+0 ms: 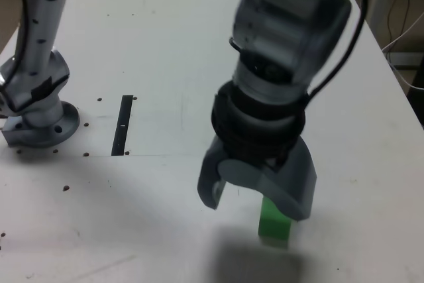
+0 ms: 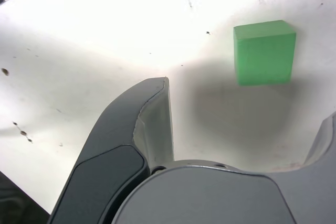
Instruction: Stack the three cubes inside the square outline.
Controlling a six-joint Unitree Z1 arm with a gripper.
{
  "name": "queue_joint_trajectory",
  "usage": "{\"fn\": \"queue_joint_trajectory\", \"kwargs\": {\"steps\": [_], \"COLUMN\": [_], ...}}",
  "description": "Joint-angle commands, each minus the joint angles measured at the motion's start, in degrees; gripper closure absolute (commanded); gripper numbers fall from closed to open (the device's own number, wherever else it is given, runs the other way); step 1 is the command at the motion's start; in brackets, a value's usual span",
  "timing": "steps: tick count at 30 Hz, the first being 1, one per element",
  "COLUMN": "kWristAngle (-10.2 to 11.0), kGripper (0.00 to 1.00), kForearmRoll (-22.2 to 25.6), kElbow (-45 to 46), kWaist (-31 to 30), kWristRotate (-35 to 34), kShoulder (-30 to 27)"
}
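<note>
The green cube [image 2: 265, 55] is seen on the bench [image 2: 94, 45], beyond the fingertips of the gripper [image 2: 249, 97], which is spread wide, with nothing held.

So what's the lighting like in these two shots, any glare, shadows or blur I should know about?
Exterior view: a soft dark shadow on the table below the tool, the arm looks slightly soft. Wrist view: washed-out white glare on the table, broad soft-edged shadow beside the green block, whose edges look fairly crisp.
</note>
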Motion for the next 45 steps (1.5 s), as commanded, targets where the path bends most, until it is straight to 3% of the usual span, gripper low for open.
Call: {"fn": "queue_joint_trajectory", "kwargs": {"steps": [1, 17, 28, 34, 41, 45], "kWristAngle": [-0.1, -0.1, -0.8, -0.6, 0.3, 0.4], "kGripper": [0.01, 0.05, 0.14, 0.29, 0.60, 0.65], "kForearmRoll": [-0.1, -0.5, 0.6, 1.3, 2.1, 2.1], "kElbow": [-0.6, -2.3, -3.8, -4.3, -4.9, -5.0], "kWaist": [0.0, 2.8, 3.1, 3.1, 3.1, 3.1], "kWristRotate": [-0.1, 1.1, 1.2, 0.8, 0.6, 0.6], "kShoulder": [1.5, 7.8, 9.5, 10.0, 10.4, 10.3]}}
